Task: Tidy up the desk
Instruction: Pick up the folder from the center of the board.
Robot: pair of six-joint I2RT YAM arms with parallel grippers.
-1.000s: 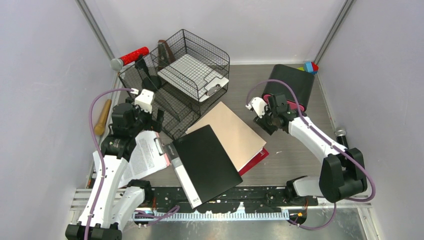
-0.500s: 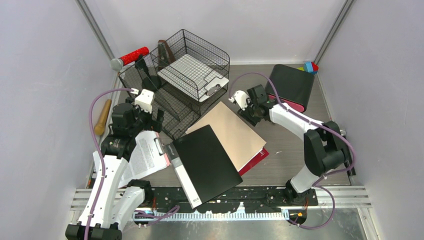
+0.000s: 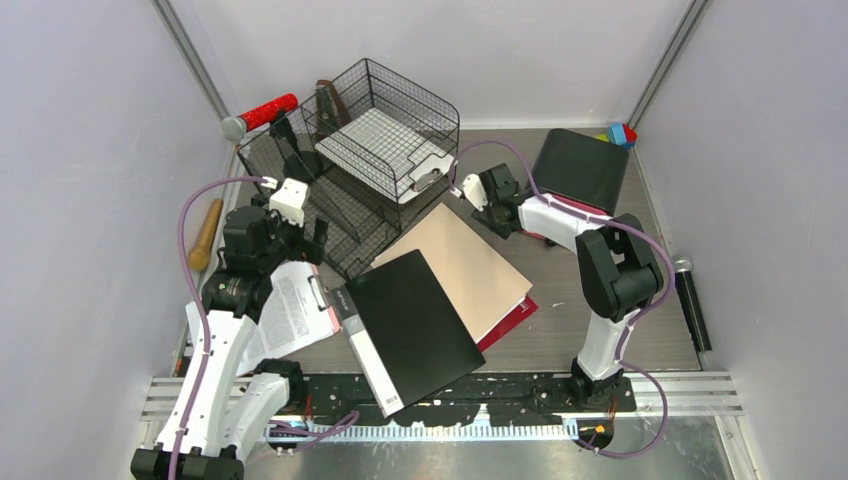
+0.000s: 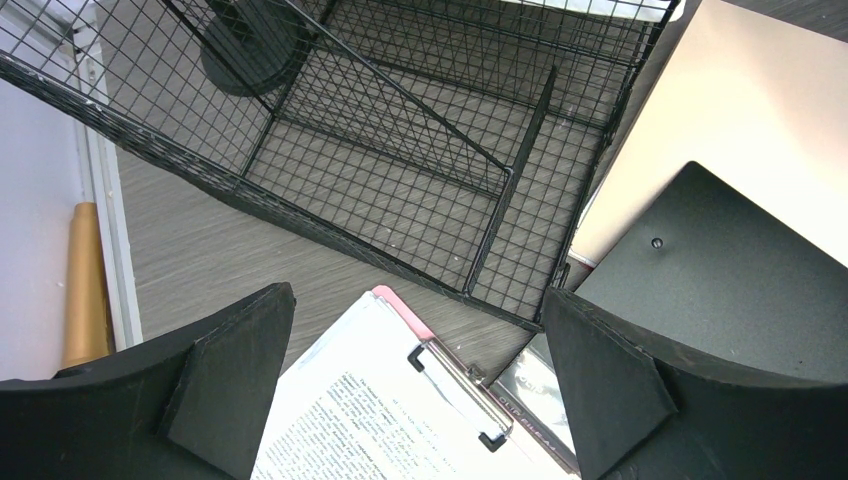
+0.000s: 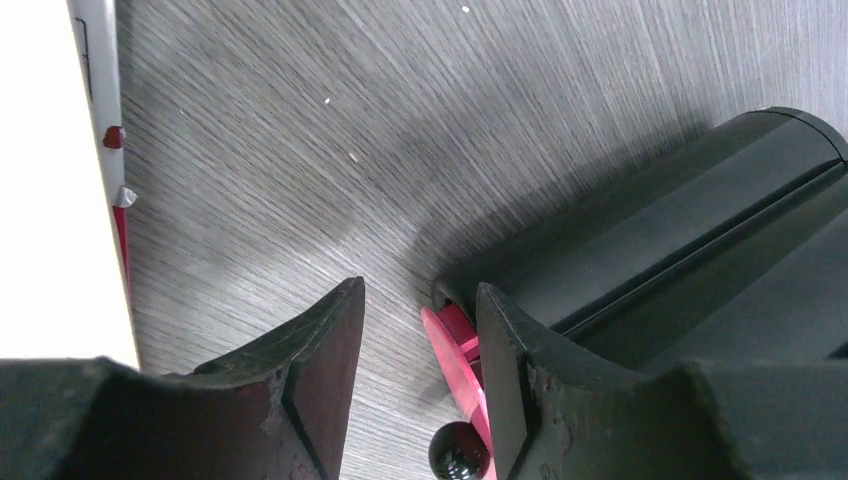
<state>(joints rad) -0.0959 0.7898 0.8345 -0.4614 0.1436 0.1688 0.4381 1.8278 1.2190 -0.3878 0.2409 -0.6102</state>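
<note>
Left gripper (image 4: 417, 290): jaws spread full, empty, idle, held high over the desk. Wire-mesh tray rack (image 4: 400, 170) lies beyond. Right gripper (image 5: 420, 290): jaws narrowly apart, clamping nothing. Pink drawer front (image 5: 455, 350) shows in the gap, bare grey desk (image 5: 300, 150) ahead.

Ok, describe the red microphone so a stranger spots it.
Find the black wire-mesh tray rack at the grey wood-grain desk's far left. Behind its left corner lies the red microphone with a grey head. The other microphone, by the right wall, is black.
</note>
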